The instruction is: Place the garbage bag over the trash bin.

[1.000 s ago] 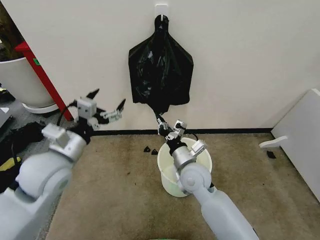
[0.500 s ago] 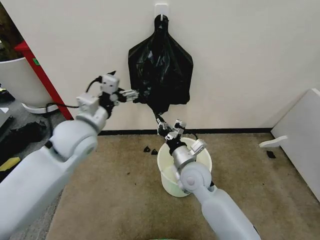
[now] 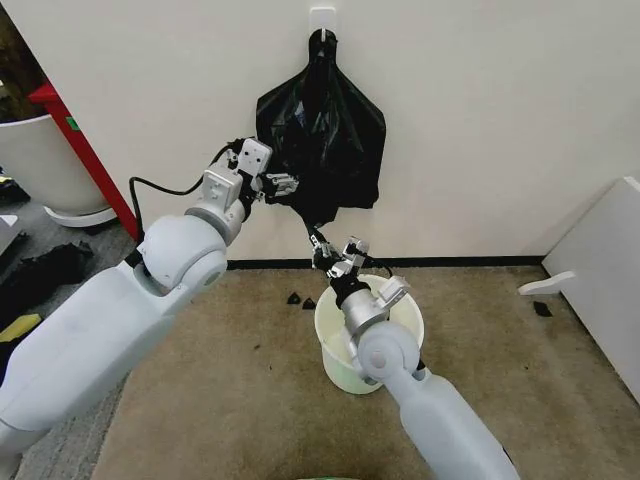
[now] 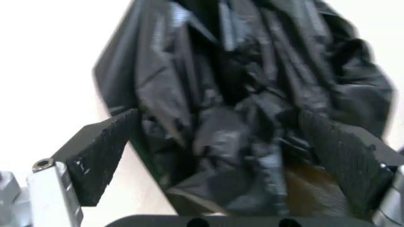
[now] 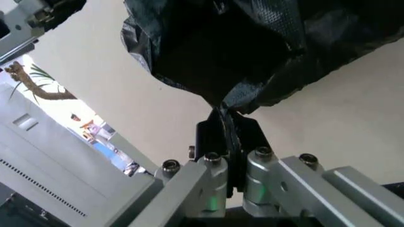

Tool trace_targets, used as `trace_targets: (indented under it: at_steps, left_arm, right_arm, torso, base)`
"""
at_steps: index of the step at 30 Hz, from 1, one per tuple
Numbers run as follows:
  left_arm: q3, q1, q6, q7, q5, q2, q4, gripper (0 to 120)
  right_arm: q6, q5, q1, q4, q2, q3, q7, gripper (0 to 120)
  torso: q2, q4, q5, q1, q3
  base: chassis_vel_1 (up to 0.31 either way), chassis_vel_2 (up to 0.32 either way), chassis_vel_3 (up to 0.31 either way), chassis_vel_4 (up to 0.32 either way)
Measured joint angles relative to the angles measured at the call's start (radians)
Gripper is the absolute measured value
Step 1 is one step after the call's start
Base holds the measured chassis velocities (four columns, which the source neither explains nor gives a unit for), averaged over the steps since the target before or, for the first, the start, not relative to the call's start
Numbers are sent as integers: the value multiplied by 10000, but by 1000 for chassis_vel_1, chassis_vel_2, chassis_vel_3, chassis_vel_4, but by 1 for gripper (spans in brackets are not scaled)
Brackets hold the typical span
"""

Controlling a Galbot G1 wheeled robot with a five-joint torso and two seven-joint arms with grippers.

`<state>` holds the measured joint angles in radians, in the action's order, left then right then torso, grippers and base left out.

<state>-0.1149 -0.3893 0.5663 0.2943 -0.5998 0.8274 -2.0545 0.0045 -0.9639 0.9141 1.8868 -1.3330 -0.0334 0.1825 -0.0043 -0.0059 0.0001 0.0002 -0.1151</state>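
Observation:
A flat black bunch of bags [image 3: 322, 140] hangs from a wall hook [image 3: 322, 18] and narrows to a point at the bottom. I cannot tell a single garbage bag apart from it. My right gripper [image 3: 322, 243] [image 5: 224, 118] is shut on the thin twisted black strand at that point, just above the trash bin [image 3: 412, 318], a cream-white bucket on the carpet below. At the bunch's lower left edge my left gripper [image 3: 278, 185] [image 4: 220, 116] is open. Its fingers [image 4: 101, 151] stand on either side of the crinkled plastic [image 4: 252, 71].
A large white planter [image 3: 35, 160] and a red post [image 3: 85, 150] stand at the left wall. Dark items [image 3: 40, 270] lie on the floor there. A white panel [image 3: 600, 270] leans at the right. Small black scraps [image 3: 300, 298] lie beside the bin.
My left arm has swung up and to the right, from open air at the left to the bunch's lower left edge. The right gripper has stayed shut on the strand.

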Motion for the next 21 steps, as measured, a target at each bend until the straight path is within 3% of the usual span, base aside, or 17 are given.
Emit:
trace_targets:
  at_steps: [10, 21]
  left_arm:
    - [-324, 179, 297, -83, 400, 109, 174, 100]
    - [-1119, 975, 164, -428, 989, 426, 927, 100]
  right_arm:
    - [8, 1, 2, 6, -34, -88, -2, 0]
    - [26, 0, 24, 33, -26, -97, -43, 0]
  torso:
    - [0, 1, 0, 0, 0]
    - [0, -1, 0, 0, 0]
  base:
    - [0, 0, 0, 0]
    - [0, 0, 0, 0]
